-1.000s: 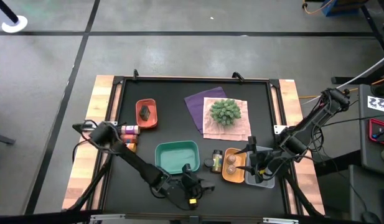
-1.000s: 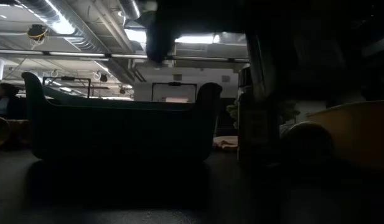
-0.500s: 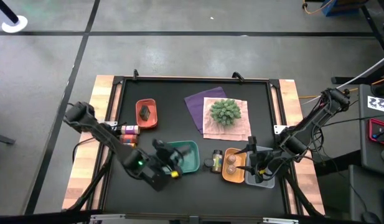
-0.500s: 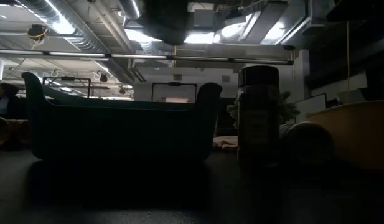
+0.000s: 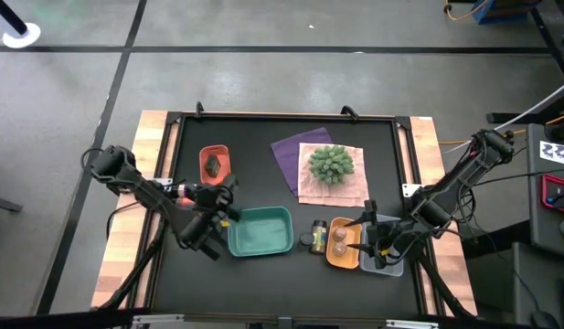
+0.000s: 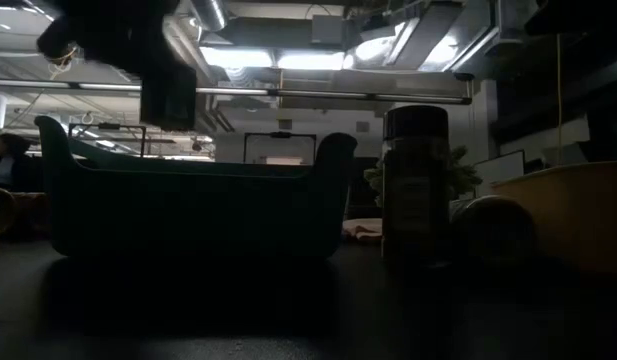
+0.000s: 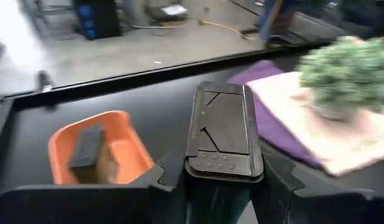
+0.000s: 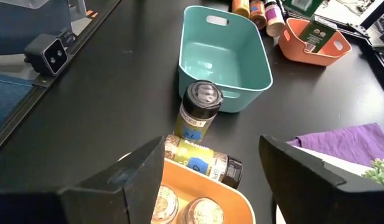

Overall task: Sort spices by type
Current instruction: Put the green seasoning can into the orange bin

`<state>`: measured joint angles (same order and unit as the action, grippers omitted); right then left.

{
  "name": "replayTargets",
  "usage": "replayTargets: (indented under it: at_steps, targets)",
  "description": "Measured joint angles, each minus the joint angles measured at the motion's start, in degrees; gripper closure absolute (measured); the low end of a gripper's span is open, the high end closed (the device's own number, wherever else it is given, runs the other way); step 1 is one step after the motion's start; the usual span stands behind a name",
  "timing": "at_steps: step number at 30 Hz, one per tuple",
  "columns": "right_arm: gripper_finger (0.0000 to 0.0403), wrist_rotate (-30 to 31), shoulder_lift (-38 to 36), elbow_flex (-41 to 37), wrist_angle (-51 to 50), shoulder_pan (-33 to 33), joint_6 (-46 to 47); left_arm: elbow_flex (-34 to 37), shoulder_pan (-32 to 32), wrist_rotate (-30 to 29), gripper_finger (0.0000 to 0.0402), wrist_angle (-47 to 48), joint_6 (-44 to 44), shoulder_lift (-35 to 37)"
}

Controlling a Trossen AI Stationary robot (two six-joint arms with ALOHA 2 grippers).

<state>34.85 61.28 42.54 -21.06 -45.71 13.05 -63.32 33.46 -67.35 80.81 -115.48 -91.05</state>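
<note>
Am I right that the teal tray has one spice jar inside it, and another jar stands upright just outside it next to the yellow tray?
Not quite. The teal tray is empty, as the right wrist view shows. The rest holds: a dark-capped jar stands upright just outside it, next to the yellow tray.

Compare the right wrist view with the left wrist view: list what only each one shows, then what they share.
Only the right wrist view: the teal tray, empty, a grey-topped jar standing beside it, a jar lying on its side, and jars in the yellow-orange tray.

Only the left wrist view: most of the green plant on its pink cloth.

Shared: the orange tray with a dark piece inside, the purple cloth, and at least the edge of the plant and its cloth.
</note>
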Motion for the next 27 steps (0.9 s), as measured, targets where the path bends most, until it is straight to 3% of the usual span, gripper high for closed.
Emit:
replayTargets:
  at_steps: [7, 11, 20, 27]
  targets:
    - [0.0143, 0.0, 0.0, 0.0, 0.0, 0.0, 0.0, 12.0, -4.3, 0.0, 0.0290, -1.3, -10.8, 0.0]
    - [0.0143, 0.0, 0.0, 0.0, 0.0, 0.0, 0.0, 16.5, -6.6, -0.3, 0.0288, -3.9, -12.5, 0.0]
    - [0.0143, 0.2, 0.0, 0.0, 0.2, 0.0, -0.1, 20.5, -10.7, -4.2, 0.0287, -11.4, -7.7, 0.0]
    - [0.0143, 0.3, 0.0, 0.0, 0.2, 0.0, -0.1, 22.7, -14.3, -4.2, 0.0285, -21.7, 2.9, 0.0]
